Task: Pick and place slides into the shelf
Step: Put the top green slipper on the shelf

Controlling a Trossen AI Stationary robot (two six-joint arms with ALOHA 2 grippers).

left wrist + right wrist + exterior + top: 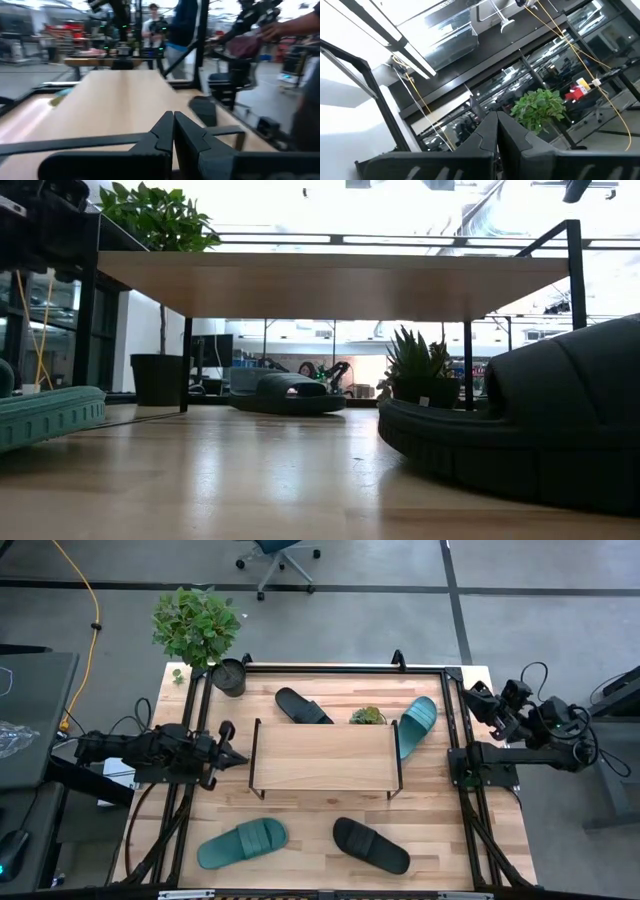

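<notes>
Four slides (243, 843) lie on the counter (300, 810) around the shelf (322, 755); both arms' jaws are together, holding nothing

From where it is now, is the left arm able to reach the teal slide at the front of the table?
Probably yes. The left gripper, fingers shut, sits beside the shelf's left end, and only bare table lies between it and the teal slide.
</notes>
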